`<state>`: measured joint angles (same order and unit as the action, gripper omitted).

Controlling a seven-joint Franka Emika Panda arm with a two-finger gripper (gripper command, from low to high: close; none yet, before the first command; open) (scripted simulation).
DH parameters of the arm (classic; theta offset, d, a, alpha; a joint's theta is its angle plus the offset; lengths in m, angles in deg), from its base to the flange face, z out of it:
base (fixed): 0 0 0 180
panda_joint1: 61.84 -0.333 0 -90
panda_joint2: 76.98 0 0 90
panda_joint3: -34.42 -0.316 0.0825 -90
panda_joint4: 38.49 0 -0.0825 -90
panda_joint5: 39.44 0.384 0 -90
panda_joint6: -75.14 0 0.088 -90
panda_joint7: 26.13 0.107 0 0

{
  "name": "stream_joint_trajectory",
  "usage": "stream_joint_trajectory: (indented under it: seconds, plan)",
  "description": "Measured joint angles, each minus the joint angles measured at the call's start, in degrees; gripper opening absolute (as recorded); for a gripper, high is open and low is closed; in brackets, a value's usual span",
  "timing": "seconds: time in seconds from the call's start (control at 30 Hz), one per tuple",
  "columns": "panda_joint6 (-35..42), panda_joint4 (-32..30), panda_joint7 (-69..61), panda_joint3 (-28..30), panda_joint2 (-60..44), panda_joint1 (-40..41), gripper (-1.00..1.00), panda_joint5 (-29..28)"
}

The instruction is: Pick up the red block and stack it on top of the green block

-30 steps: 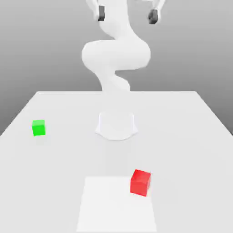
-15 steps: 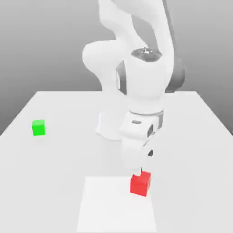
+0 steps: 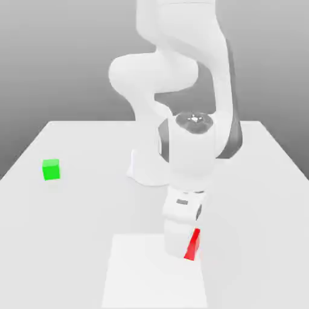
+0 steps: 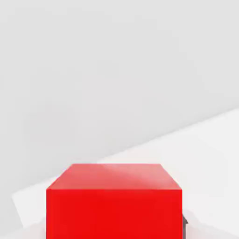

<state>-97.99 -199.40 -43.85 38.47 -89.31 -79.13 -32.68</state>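
In the exterior view the hand (image 3: 181,241) covers most of the red block (image 3: 193,246), leaving a thin sliver at its right. Its fingers are hidden, apparently behind the white body. The hand view's edge cuts off the block's lower part.

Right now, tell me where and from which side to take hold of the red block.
Take the red block by two opposite flat side faces, coming straight down from above. It is a plain cube sitting flat on the table with nothing beside it, so its sides are free. The tool is already down over it, shut on it.
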Motion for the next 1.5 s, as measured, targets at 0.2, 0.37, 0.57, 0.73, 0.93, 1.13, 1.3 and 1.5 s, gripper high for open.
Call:
stream_joint_trajectory:
  seconds: [0.2,0.37,0.57,0.73,0.93,1.13,1.3,1.5]
  plan:
    - [7.0,-1.1,3.9,2.8,8.4,-1.4,-1.0,-5.5]
    - [13.5,-2.1,6.2,4.4,15.9,1.7,-1.0,-7.9]
    - [20.8,-2.2,11.9,11.6,24.7,14.2,-1.0,-12.4]
    - [25.3,-2.5,17.4,17.4,30.4,27.1,-1.0,-17.2]
    - [28.0,-3.3,23.8,23.7,34.4,43.6,-1.0,-22.6]
    - [26.9,-4.4,30.4,30.2,34.1,59.8,-1.0,-27.3]
    - [22.3,-5.3,35.6,36.3,29.7,70.4,-1.0,-29.7]
    - [9.7,-5.6,26.3,40.0,16.3,65.6,-1.0,-15.2]
